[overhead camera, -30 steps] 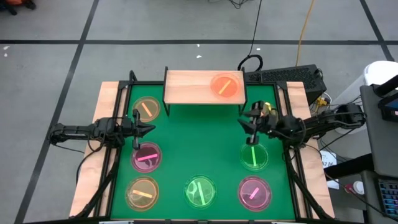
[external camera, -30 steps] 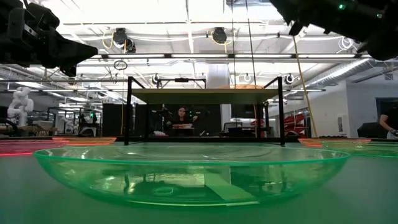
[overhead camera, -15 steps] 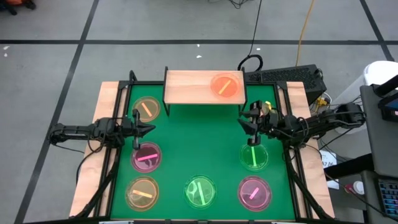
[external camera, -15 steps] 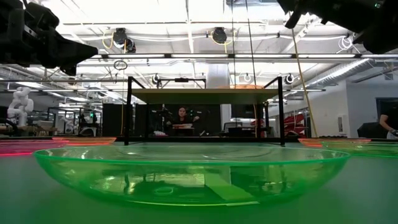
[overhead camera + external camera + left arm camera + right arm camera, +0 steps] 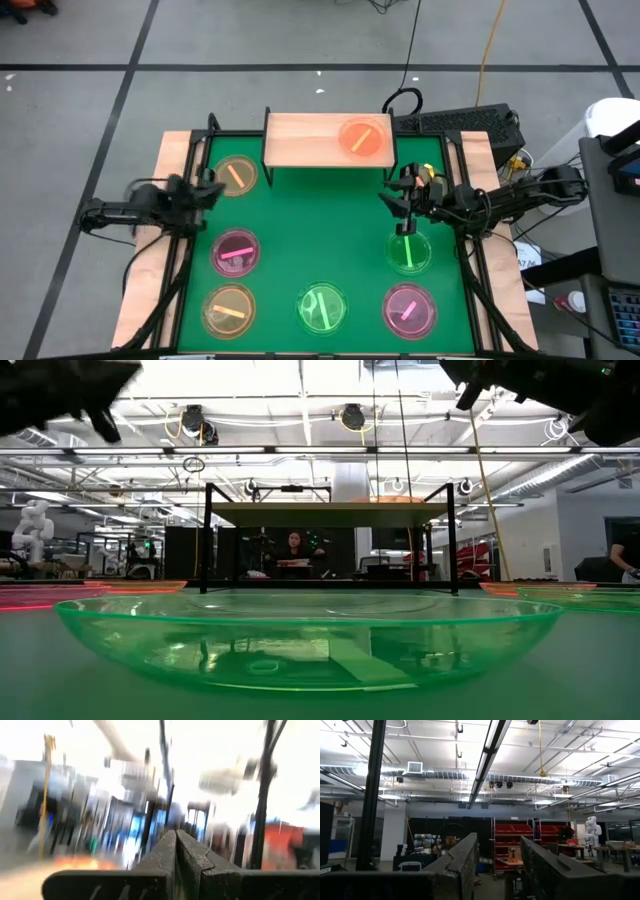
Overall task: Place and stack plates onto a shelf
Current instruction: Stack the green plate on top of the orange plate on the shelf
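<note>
The light-wood shelf stands on black legs at the far side of the green table and carries one orange plate on its right half. Several plates rest flat on the mat: a yellowish one, a pink one, an orange one, a green one, a second pink one and a second green one. My left gripper is shut and empty, up in the air beside the yellowish plate. My right gripper is open and empty, above the far rim of the second green plate.
The mat is bordered by a black frame and wooden side boards. The shelf's left half is bare. In the low view the near green plate fills the foreground and the shelf stands behind it. A keyboard lies beyond the right far corner.
My left gripper has swung quickly away from the pink plate, toward the table's left and far edges and upward, and shows blurred now. My right arm has risen a little. No plate has moved.
</note>
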Robot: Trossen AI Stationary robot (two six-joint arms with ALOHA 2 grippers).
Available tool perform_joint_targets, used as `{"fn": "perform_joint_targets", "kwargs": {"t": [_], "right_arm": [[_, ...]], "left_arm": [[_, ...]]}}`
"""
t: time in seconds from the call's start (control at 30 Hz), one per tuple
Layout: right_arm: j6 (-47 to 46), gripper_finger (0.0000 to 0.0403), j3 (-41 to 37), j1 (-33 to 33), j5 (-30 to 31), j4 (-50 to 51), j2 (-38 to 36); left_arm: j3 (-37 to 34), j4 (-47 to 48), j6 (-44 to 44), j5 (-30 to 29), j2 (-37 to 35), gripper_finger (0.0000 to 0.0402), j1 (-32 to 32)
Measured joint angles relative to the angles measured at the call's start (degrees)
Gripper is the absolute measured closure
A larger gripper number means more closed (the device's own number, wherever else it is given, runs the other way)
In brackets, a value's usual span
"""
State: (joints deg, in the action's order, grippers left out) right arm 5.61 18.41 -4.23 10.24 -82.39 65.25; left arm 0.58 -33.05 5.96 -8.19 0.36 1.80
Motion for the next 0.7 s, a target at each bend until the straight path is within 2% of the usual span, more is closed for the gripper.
{"fn": "perform_joint_targets", "kwargs": {"t": [0.2, 0.3, 0.47, 0.7], "right_arm": [[0.0, 0.027, 0.0, 0.0, 0.0, 0.0, 0.0], [0.0, 0.0271, 0.0, 0.0, 0.0, 0.0, 0.0], [2.2, 0.0271, 0.0, 0.0, 0.0, 0.3, 0.0], [4.4, 0.0271, 0.0, 0.0, 0.2, 1.2, 0.0]], "left_arm": [[0.1, -15.8, 1.2, -1.3, 0.0, 0.0382, 0.0], [3.1, -17.4, -0.4, -3.5, 0.1, 0.0382, 0.0], [14.3, -2.3, -4.5, -1.0, 8.0, 0.0382, 0.8], [35.1, 25.6, -5.7, -5.7, 33.7, 0.0382, 2.7]]}}
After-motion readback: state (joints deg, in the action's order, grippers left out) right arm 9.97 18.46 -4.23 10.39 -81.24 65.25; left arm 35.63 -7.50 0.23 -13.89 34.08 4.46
